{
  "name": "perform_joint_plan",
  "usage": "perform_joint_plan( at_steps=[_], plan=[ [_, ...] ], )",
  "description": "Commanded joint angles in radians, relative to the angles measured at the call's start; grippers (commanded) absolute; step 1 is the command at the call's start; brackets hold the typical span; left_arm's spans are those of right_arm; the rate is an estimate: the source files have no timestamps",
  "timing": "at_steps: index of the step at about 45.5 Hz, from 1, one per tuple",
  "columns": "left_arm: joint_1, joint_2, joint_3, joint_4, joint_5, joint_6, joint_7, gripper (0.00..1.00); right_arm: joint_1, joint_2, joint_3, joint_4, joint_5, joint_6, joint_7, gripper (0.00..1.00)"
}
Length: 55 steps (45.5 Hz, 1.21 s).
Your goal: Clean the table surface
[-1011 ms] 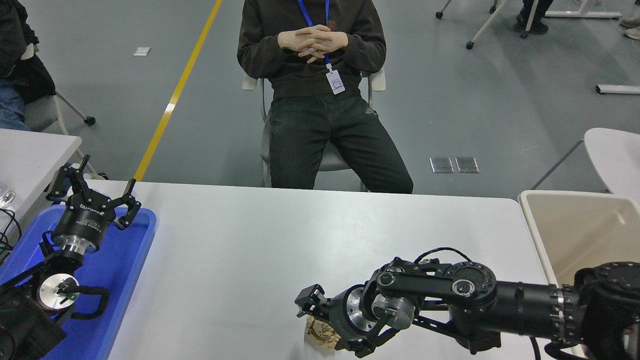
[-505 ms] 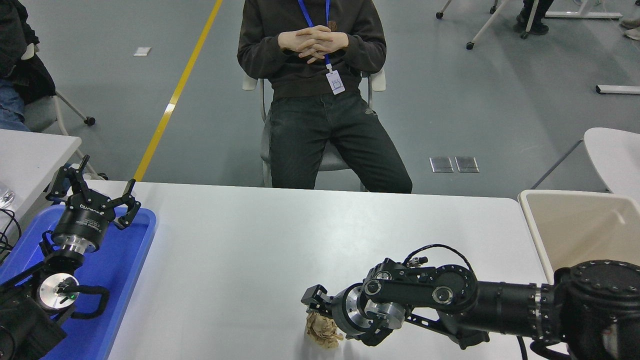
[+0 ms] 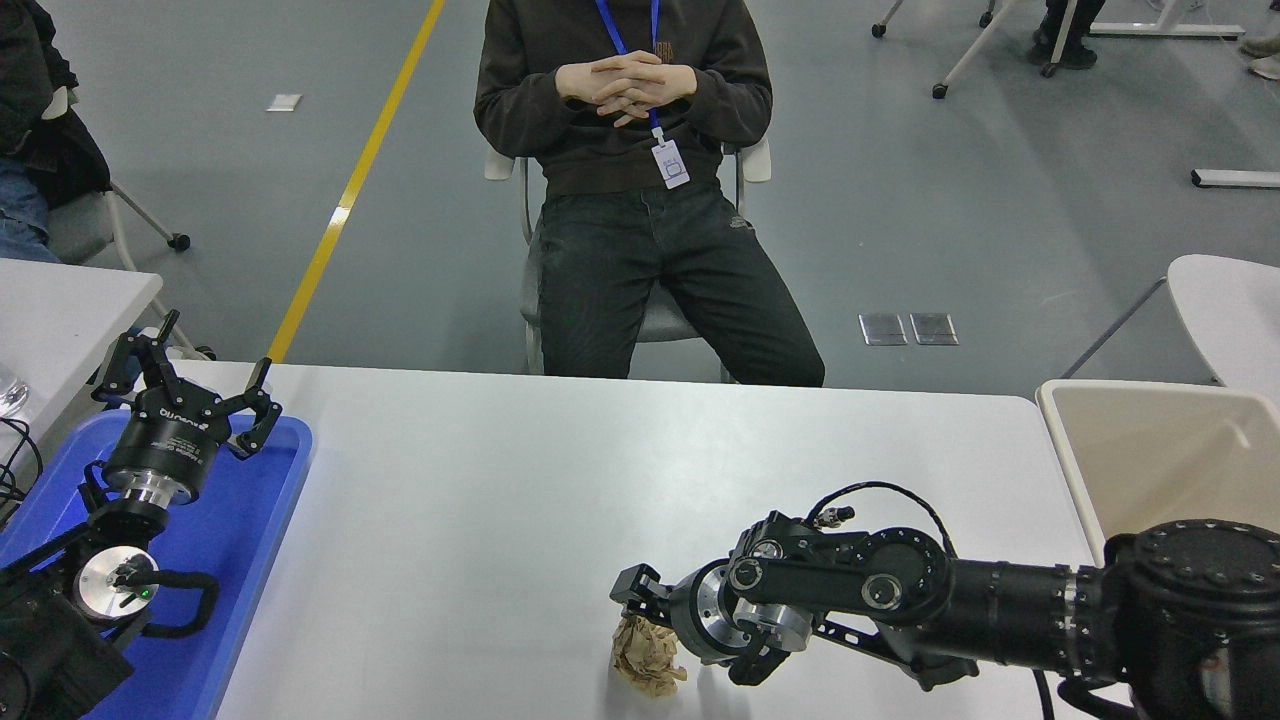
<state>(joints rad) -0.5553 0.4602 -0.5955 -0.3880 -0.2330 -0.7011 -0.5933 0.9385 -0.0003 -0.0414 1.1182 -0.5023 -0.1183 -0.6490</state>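
1. The table [image 3: 520, 480] is a wide white top filling the lower half of the view, from the near edge up to the seated person's knees.
2. A crumpled brown paper wad [image 3: 647, 659] lies on the table close to its near edge, a little right of the middle.
3. The right arm comes in from the lower right corner and lies low across the table, pointing left.
4. The right gripper [image 3: 640, 625] is at the wad; one black fingertip is at the wad's top edge, the other stands clear to the wad's right, and its jaws look wide open, though the wrist hides part of the gripper.
5. The wad rests on the table under the gripper.
6. The left gripper [image 3: 188, 375] is parked at the lower left over a blue tray [image 3: 255, 540], pointing away from the camera, fingers spread apart and holding nothing.
7. A beige bin [image 3: 1160, 460] stands off the table's right end.
8. A person [image 3: 630, 180] in dark clothes sits on a chair past the far edge, hands clasped at the chest.
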Motion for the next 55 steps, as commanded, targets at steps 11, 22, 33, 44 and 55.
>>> perform_joint_plan(
  at_steps=[11, 22, 33, 44, 55],
  plan=[
    [0.0, 0.0, -0.001, 0.0, 0.0, 0.0, 0.0, 1.0, -0.006, 0.0, -0.009, -0.009, -0.091, 0.077, 0.048, 1.0],
    [0.0, 0.0, 0.0, 0.0, 0.0, 0.0, 0.0, 1.0, -0.014, 0.0, -0.021, -0.014, -0.144, 0.08, 0.078, 1.0],
    [0.0, 0.0, -0.001, 0.0, 0.0, 0.0, 0.001, 1.0, -0.015, 0.0, -0.023, -0.012, -0.144, 0.109, 0.114, 1.0],
    [0.0, 0.0, -0.001, 0.0, 0.0, 0.0, 0.001, 1.0, -0.033, 0.0, -0.037, -0.015, -0.163, 0.109, 0.181, 0.88],
    [0.0, 0.0, -0.001, 0.0, 0.001, 0.0, 0.0, 1.0, -0.04, 0.0, -0.069, -0.029, -0.183, 0.111, 0.25, 0.61]
  ],
)
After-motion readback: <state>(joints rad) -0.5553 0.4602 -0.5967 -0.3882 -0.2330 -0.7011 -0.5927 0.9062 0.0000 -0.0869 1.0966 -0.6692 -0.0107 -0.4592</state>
